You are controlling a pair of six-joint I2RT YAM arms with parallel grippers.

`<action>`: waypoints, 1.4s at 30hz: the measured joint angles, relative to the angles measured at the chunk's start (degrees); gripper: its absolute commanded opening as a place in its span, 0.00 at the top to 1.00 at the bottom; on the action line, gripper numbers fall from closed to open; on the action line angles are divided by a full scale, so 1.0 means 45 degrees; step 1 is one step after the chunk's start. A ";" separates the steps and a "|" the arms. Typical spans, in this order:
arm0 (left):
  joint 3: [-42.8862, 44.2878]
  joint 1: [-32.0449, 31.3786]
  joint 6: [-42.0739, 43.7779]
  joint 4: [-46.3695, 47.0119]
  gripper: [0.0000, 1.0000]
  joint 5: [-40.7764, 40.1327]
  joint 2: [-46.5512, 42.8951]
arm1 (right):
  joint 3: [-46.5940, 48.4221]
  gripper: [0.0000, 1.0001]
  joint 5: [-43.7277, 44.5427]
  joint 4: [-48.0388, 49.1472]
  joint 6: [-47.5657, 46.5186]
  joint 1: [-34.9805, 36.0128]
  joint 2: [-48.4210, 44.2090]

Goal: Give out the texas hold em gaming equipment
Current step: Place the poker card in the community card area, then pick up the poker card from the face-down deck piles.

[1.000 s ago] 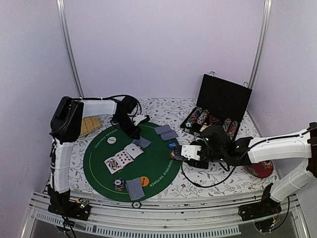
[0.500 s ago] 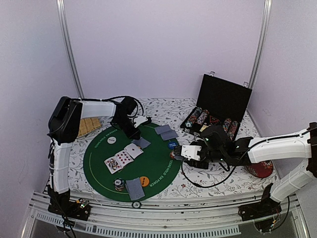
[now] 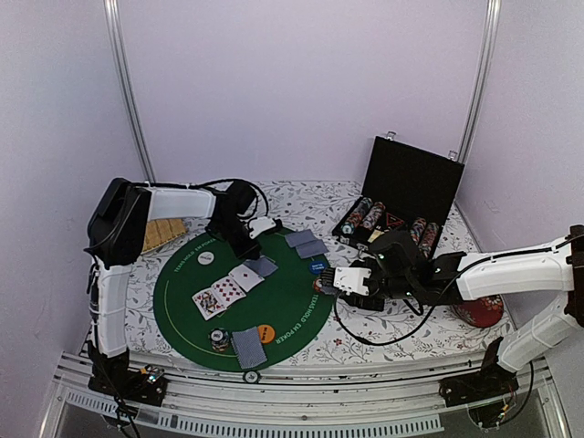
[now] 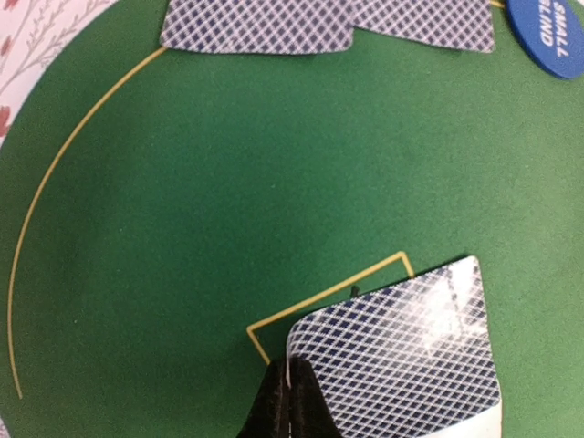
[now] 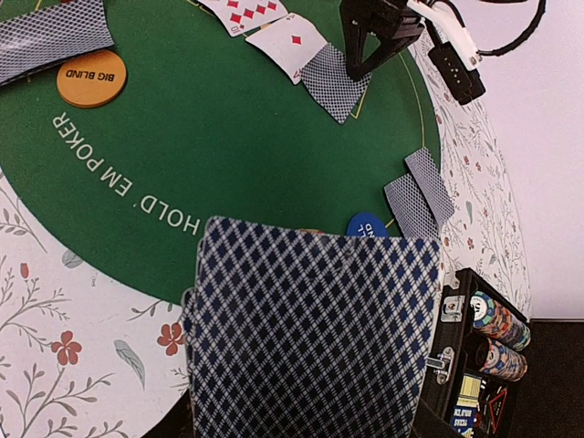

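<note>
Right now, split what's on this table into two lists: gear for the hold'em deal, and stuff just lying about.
For the deal: deck in the right gripper, face-down card by the left gripper, face-up cards, big blind button, small blind button, chips in the case.
Lying about: red disc, bamboo mat.

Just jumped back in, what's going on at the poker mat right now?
It's mid-deal. The left gripper is closed at the edge of a face-down card, apparently pinching it, next to the face-up cards in the middle of the green mat. The right gripper holds the deck at the mat's right edge. A far pair and a near pair of face-down cards are already dealt.
</note>
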 measured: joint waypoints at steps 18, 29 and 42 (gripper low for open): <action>-0.0860 -0.0068 -0.1540 0.1399 0.47 -0.1127 -0.2657 | 0.0000 0.50 -0.0005 -0.0005 0.0005 0.0000 0.0000; -0.7019 -0.1909 -0.7781 0.9379 0.23 0.3978 -0.7766 | -0.0005 0.50 -0.0049 0.0015 0.0005 0.0000 0.0000; -0.7917 -0.4541 -1.1434 1.4911 0.25 0.4668 -0.4299 | -0.0005 0.50 -0.0335 0.0107 0.0039 0.0000 -0.0160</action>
